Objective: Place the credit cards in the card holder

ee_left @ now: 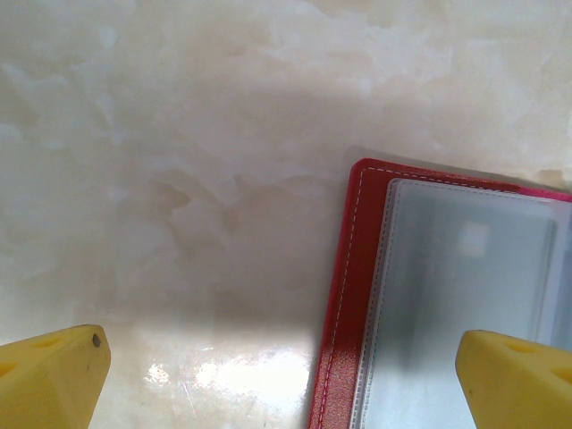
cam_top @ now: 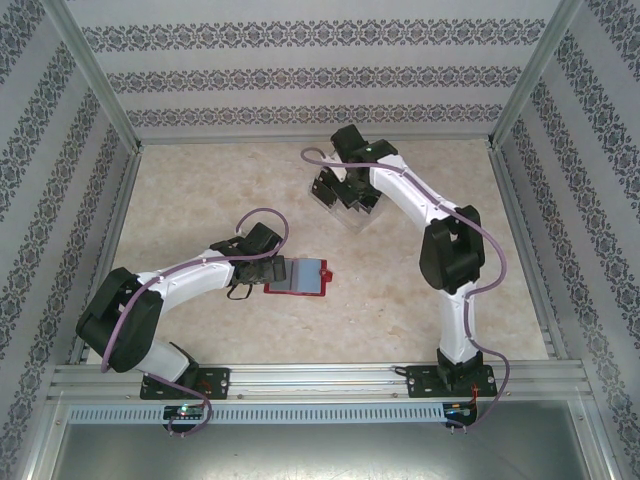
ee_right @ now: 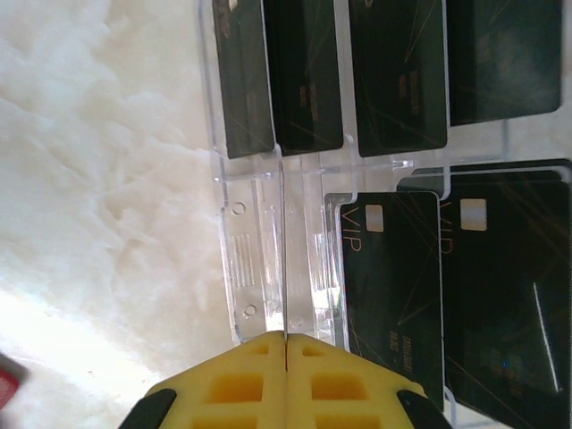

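Over to the card holder: spread open at centre frame, grey-blue inside up.
Poised over its left edge with the left gripper, arm folded low, fingers spread wide, gripping nothing. Up at top centre, reaching long with the right gripper, pads pressed together just beside the clear rack of black credit cards.

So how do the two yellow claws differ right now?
The left gripper is open, fingers wide apart; the right gripper is shut, fingers pressed together. The left hangs over the edge of the red wallet; the right sits at the clear rack of black cards. Both have yellow fingers.
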You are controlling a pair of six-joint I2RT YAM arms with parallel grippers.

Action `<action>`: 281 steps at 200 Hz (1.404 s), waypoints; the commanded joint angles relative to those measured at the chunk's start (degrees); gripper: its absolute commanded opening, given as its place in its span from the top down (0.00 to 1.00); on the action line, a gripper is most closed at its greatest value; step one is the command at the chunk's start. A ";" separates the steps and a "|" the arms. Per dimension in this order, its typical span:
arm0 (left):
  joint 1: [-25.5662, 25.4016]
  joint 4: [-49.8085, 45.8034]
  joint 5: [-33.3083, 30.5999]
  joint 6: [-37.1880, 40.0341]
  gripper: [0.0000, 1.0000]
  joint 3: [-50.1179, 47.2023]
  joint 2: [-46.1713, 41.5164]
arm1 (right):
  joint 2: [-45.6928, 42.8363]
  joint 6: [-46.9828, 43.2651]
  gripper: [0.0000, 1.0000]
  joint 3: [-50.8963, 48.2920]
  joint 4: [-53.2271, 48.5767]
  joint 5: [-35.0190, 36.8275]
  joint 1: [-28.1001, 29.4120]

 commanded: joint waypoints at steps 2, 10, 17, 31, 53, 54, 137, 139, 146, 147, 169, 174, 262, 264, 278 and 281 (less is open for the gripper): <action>0.23 0.00 -0.45 0.48 0.00 1.55 -1.15 | -3.16 1.30 1.00 1.93 -0.99 -0.48 0.44; 0.23 -0.21 -0.62 0.46 0.00 1.60 -1.39 | -3.50 1.68 1.00 1.97 -1.01 -0.37 0.45; 0.27 -0.39 -0.91 0.52 0.00 1.60 -1.62 | -3.93 2.20 1.00 1.73 -0.82 -0.54 0.48; 0.36 -0.85 -1.62 0.75 0.00 1.58 -2.03 | -5.44 3.54 1.00 0.84 -0.18 -1.89 0.44; 1.39 -1.31 -1.89 1.17 0.00 1.23 -2.89 | -9.19 7.06 1.00 -2.55 2.27 -6.07 0.44; 1.49 -1.31 -1.89 1.19 0.00 1.26 -2.90 | -9.46 7.30 1.00 -2.79 2.42 -6.30 0.44; 4.01 -0.28 0.29 3.35 0.00 -0.11 -4.17 | -30.64 38.26 1.00 -37.90 32.48 -29.01 0.84; 4.04 -0.39 0.30 3.39 0.00 -0.12 -4.16 | -31.11 39.38 1.00 -39.10 33.46 -29.44 0.87; 4.01 -0.58 0.36 3.53 0.00 -0.12 -4.22 | -32.54 42.64 1.00 -42.77 37.44 -30.19 1.11; 4.03 -0.59 0.37 3.51 0.00 -0.12 -4.22 | -32.82 43.11 1.00 -43.25 37.90 -30.18 1.17; 3.99 -0.52 1.23 3.79 0.00 -1.04 -4.76 | -36.74 52.23 1.00 -53.16 47.83 -29.91 2.96; 4.00 -0.50 1.41 3.76 0.00 -1.18 -4.88 | -37.44 54.14 1.00 -55.00 50.13 -29.46 3.61; 3.95 -1.58 2.06 4.87 0.00 -3.39 -4.36 | -36.63 71.14 1.00 -71.32 71.04 -16.02 16.94; 3.98 -1.62 1.95 4.91 0.00 -3.37 -4.32 | -36.45 71.30 1.00 -71.50 71.40 -15.85 17.02; 3.99 -1.49 1.88 5.15 0.00 -3.47 -3.90 | -35.57 72.25 1.00 -72.81 74.04 -14.61 17.51; 3.90 -1.49 1.88 5.20 0.00 -3.47 -3.78 | -35.35 72.43 1.00 -73.01 74.43 -14.48 17.64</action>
